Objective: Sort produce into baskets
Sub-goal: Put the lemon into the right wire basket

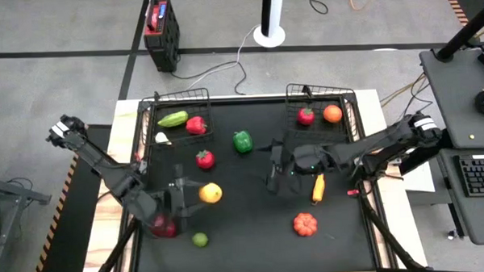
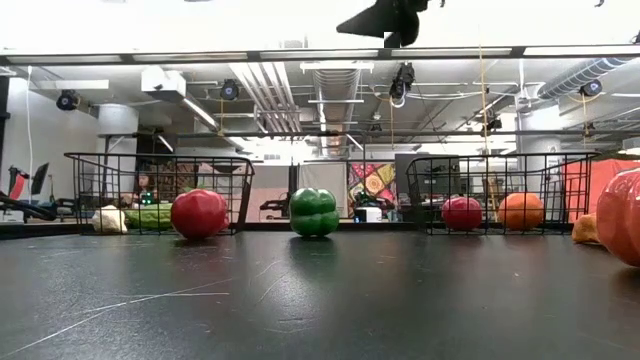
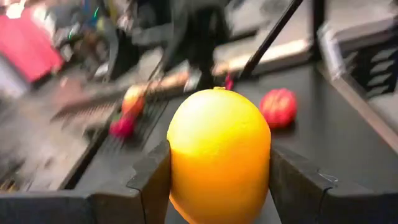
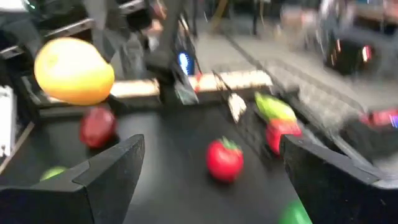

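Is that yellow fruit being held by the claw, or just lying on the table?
Held. The left claw has a finger pressed on each side of the yellow fruit.

A red produce piece [image 2: 622,228] is cut off by the low view's right edge, and an orange-tan piece [image 2: 585,229] behind it is partly hidden.

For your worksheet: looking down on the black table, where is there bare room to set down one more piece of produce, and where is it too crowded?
Free: the stretch between the lime and the orange pumpkin, and the strip between the two baskets behind the green pepper. Crowded: the left basket, and the middle, where the left gripper holds the yellow lemon and the open right gripper hovers.
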